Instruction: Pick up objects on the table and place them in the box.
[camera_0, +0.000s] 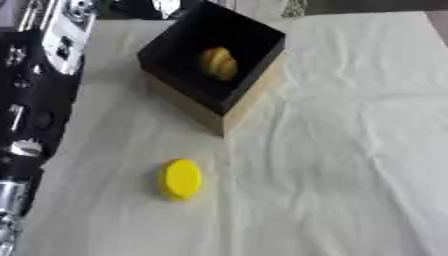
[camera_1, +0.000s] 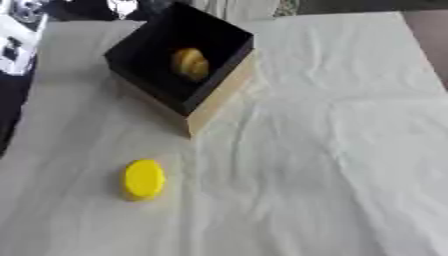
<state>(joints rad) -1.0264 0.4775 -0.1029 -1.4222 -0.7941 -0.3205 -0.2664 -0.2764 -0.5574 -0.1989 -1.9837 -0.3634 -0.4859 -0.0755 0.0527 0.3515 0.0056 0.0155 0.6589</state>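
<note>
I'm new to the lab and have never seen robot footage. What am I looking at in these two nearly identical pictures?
Both pictures come from one stereo camera in a humanoid robot's head, looking down at its table: one from the left eye, one from the right, taken at the same moment. The black and silver machinery along the left edge looks like part of the robot's left arm; no hand can be made out, so nothing is being held. A white cloth covers the table. On it stands an open box, black inside with tan outer walls, and a yellowish rounded object already lies in it. A yellow disc lies on the cloth in front of the box, not yet put in.
</note>
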